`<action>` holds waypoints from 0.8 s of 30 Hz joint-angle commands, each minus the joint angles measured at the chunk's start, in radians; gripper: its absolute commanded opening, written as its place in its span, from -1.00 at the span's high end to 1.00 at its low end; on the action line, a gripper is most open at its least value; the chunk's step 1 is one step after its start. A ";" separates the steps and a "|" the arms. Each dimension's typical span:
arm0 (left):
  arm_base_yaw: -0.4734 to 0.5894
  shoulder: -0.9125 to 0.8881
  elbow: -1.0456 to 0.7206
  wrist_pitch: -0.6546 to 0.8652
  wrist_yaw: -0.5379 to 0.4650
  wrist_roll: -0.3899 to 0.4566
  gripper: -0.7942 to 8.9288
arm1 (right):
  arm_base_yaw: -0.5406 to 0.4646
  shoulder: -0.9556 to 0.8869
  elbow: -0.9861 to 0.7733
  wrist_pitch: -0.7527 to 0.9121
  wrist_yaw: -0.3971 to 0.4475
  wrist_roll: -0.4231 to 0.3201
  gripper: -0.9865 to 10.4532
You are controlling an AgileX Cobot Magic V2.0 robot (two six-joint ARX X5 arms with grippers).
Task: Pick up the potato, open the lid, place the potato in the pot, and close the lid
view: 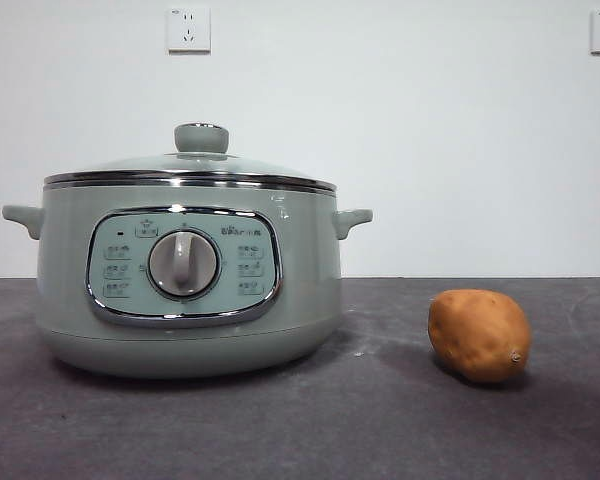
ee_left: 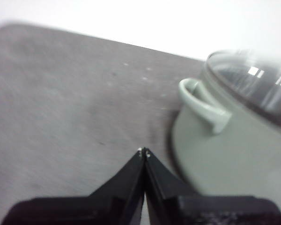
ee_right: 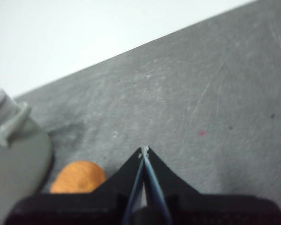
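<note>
The pale sage-green pot [view: 188, 275] stands at the left of the front view, its dial panel facing me. The glass lid [view: 195, 166] with its green knob sits shut on it. The orange-brown potato [view: 478, 335] lies on the table to the pot's right, apart from it. My left gripper [ee_left: 144, 151] is shut and empty above the table beside the pot's side handle [ee_left: 203, 103]. My right gripper [ee_right: 144, 150] is shut and empty above the table, with the potato [ee_right: 78, 177] and a pot handle [ee_right: 11, 123] near it. Neither arm shows in the front view.
The dark grey table [view: 380, 420] runs to a white wall with two sockets [view: 188, 28]. Bare table shows in front of the pot and around the potato.
</note>
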 commanded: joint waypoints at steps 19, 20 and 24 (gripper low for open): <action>0.002 0.001 0.033 -0.019 0.151 -0.208 0.85 | 0.001 0.065 0.110 -0.099 -0.028 0.069 0.84; 0.002 0.003 0.051 -0.035 0.153 -0.203 0.85 | 0.001 0.083 0.135 -0.108 -0.029 0.053 0.84; 0.002 0.026 0.133 -0.097 0.197 -0.141 0.85 | 0.001 0.165 0.244 -0.151 -0.029 0.003 0.84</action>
